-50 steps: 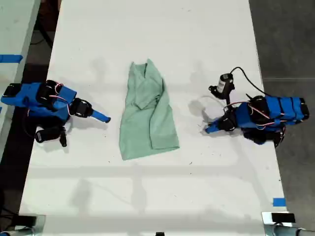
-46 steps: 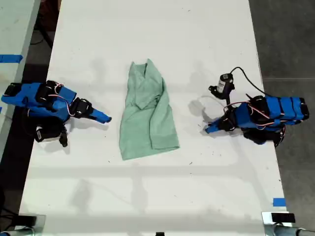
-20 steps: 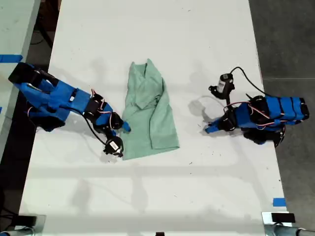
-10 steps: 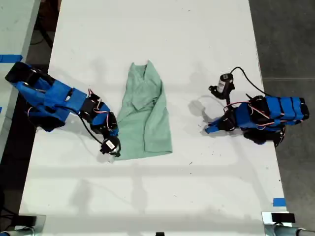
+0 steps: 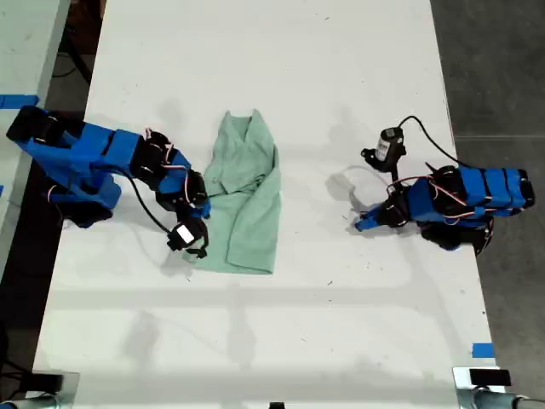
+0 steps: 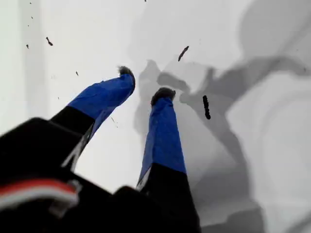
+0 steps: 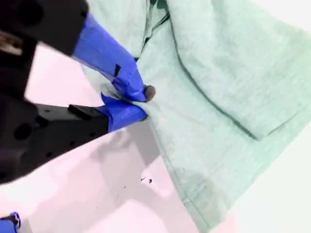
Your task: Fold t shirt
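Observation:
The pale mint-green t shirt (image 5: 247, 213) lies wrinkled and elongated on the white table (image 5: 272, 68), a little toward the exterior view's left of centre. My second gripper (image 5: 203, 204) reaches in from the exterior view's left and is shut on the t shirt's (image 7: 218, 87) side edge, with cloth pinched between the blue fingertips (image 7: 133, 80) of that second gripper (image 7: 138, 101). My first gripper (image 5: 358, 224) rests low over bare table at the exterior view's right, well apart from the shirt. In its wrist view the first gripper (image 6: 145, 82) stands slightly open, holding nothing.
A small black camera on a cable (image 5: 390, 145) sits just beyond the first arm. Blue tape (image 5: 482, 350) marks the table's near corner at the exterior view's right. A second table (image 5: 21, 51) borders the exterior view's left, across a dark gap.
My second arm swung from the exterior view's left to the shirt, closed on its side edge and dragged it leftward; the shirt now lies narrower and shifted. The first arm stayed still.

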